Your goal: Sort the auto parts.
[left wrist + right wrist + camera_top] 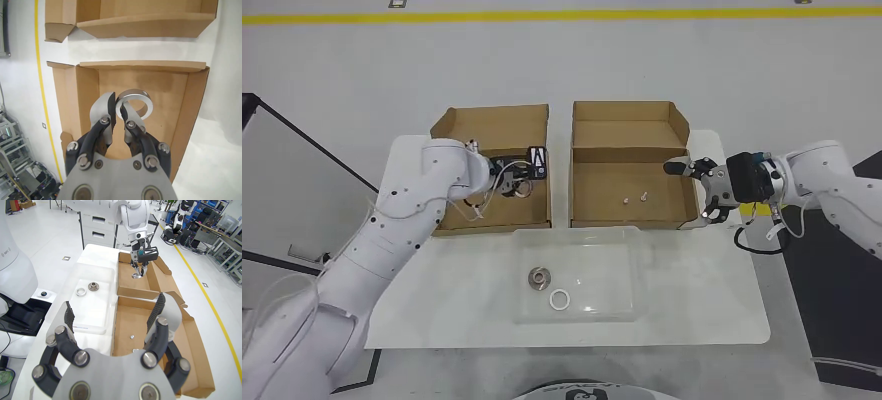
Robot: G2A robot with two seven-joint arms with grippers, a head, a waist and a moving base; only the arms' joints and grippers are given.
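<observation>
Left gripper (118, 108) is pinching a metal ring (136, 97) by its rim, one finger thru the hole, hanging it over the left cardboard box (87, 98) floor, prob for drop-off, while right gripper (114, 304) is hovering spread wide above the right cardboard box (189, 336).

L hand (117, 103) clamped, R hand (114, 302) wide

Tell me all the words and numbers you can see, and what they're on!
Left cardboard box and right cardboard box: no print.
Ring in the left tool: no marks.
Strip on the wall of the clear tray: too small to read.
</observation>
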